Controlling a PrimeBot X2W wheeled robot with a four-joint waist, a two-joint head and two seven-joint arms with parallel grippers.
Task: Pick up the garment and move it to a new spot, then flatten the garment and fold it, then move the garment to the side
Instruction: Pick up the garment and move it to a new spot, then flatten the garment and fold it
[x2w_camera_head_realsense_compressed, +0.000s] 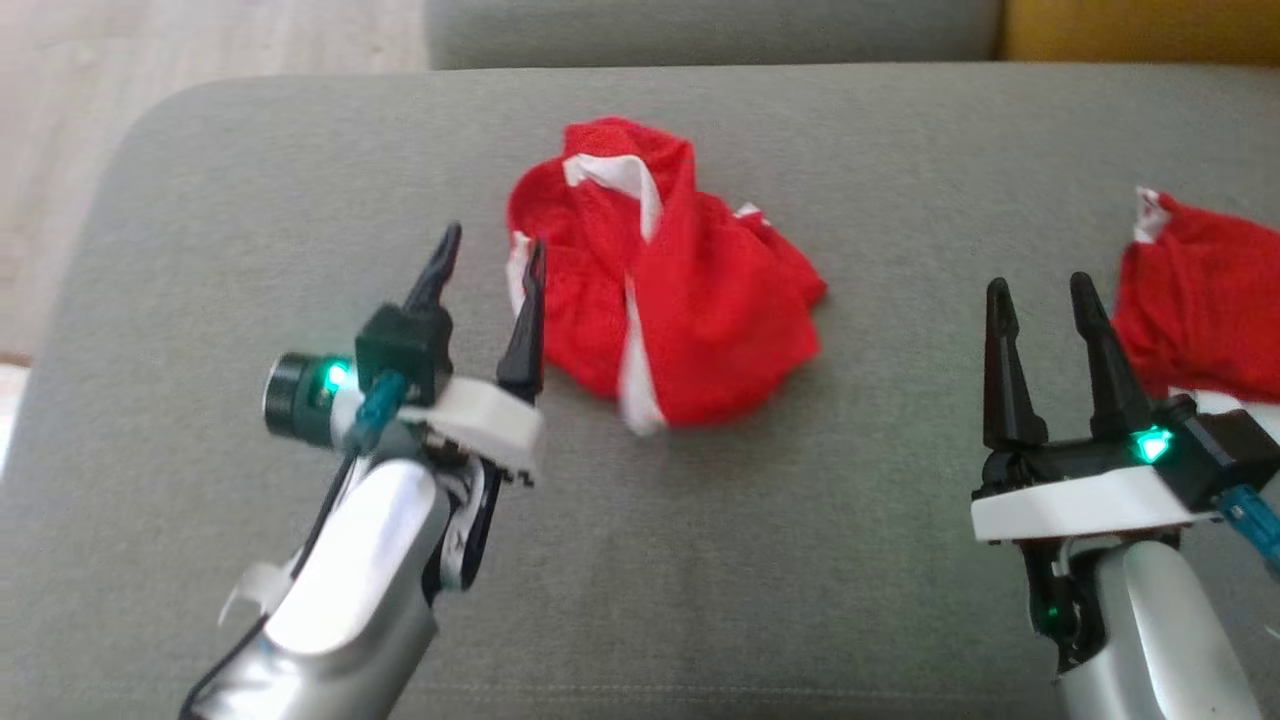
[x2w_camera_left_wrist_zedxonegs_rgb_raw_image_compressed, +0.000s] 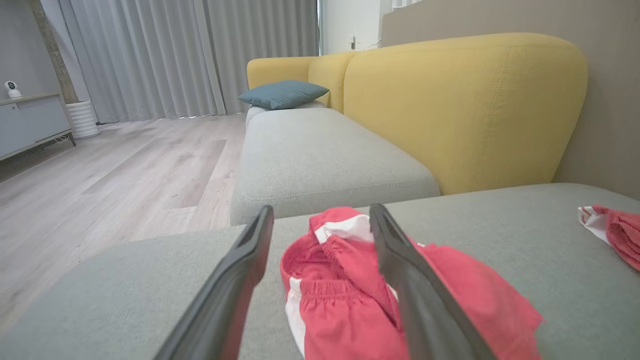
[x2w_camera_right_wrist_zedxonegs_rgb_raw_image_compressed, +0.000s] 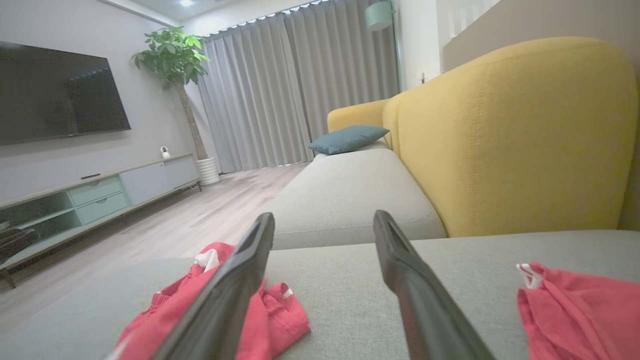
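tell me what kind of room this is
Most likely a home living room: a yellow-backed sofa with grey seats, a large TV on the wall above a low cabinet, and floor-length grey curtains.

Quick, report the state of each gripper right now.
Left gripper: open, jaws empty, next to the red garment.
Right gripper: open, holding nothing.

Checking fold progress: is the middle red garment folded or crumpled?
Crumpled: the red garment lies bunched in uneven folds on the grey cushion.
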